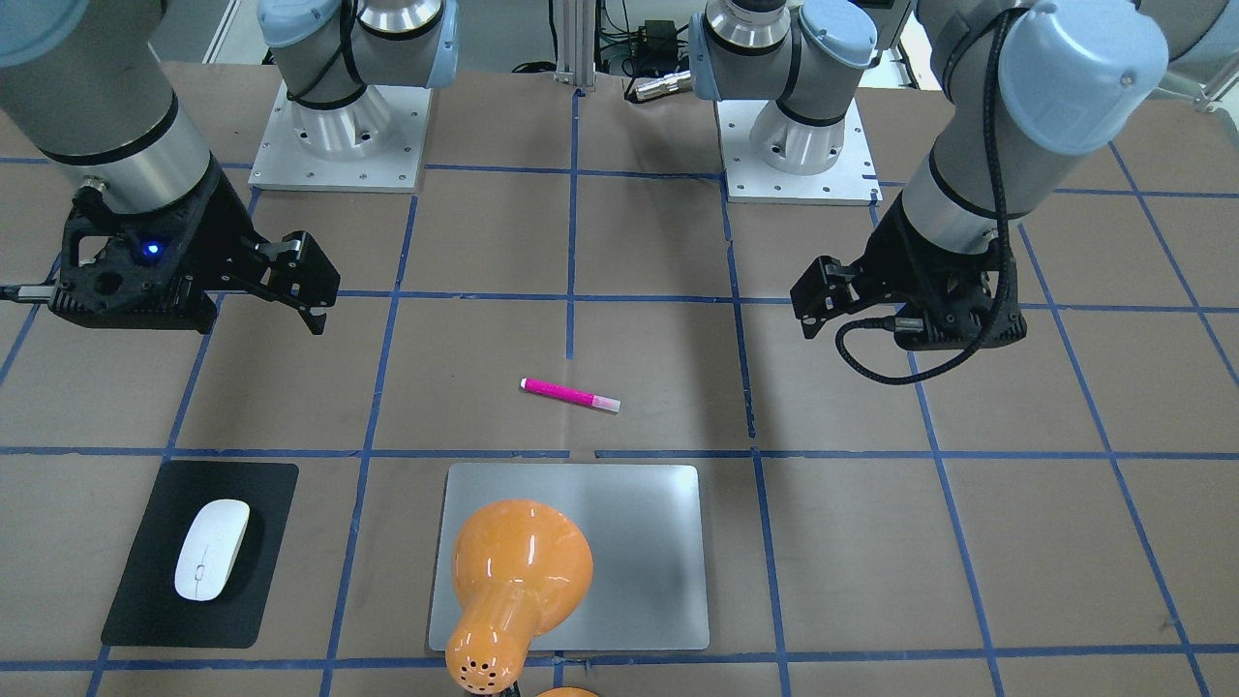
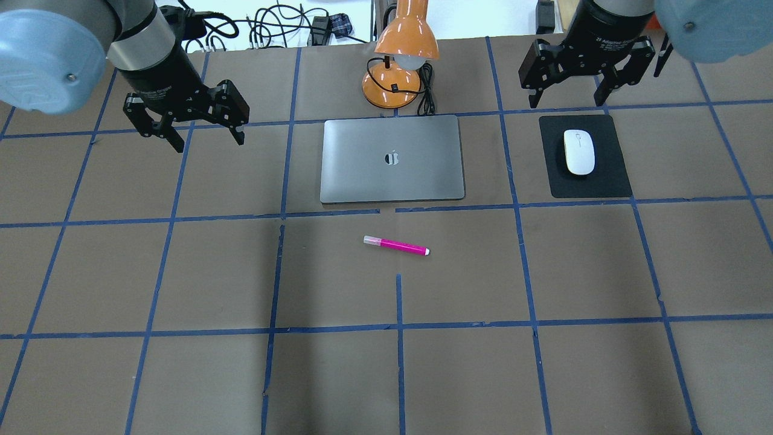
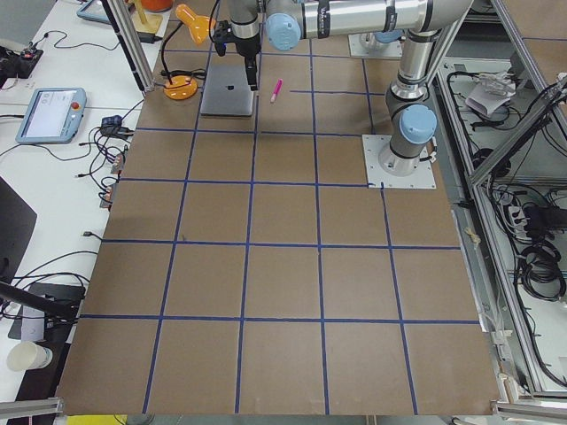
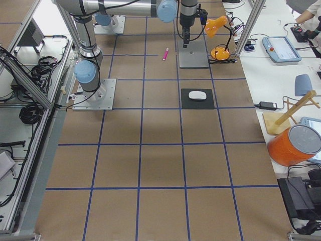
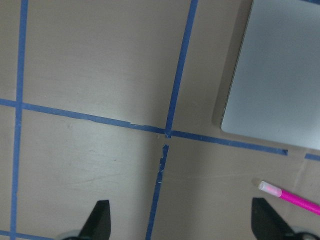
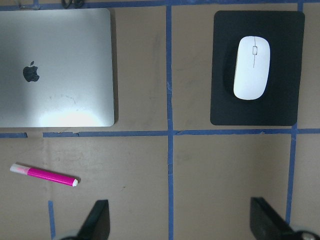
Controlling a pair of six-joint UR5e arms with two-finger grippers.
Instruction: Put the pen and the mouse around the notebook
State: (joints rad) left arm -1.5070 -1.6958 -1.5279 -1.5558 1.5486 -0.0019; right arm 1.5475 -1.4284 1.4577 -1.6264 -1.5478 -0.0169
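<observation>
The silver-grey notebook (image 2: 392,158) lies closed and flat at the table's far middle. Nearer to me, the magenta pen (image 2: 395,246) lies alone on the brown table, a short gap from the notebook's near edge. To the notebook's right, the white mouse (image 2: 579,151) rests on a black pad. My left gripper (image 2: 210,142) hangs open and empty above the table, left of the notebook. My right gripper (image 2: 567,103) is open and empty above the table by the pad's near edge. The right wrist view shows the mouse (image 6: 251,67), pen (image 6: 45,175) and notebook (image 6: 55,65) below.
An orange desk lamp (image 2: 401,54) with a black cord stands just behind the notebook, its shade leaning over the far edge. The black mouse pad (image 2: 610,175) lies flat. Blue tape lines grid the brown table.
</observation>
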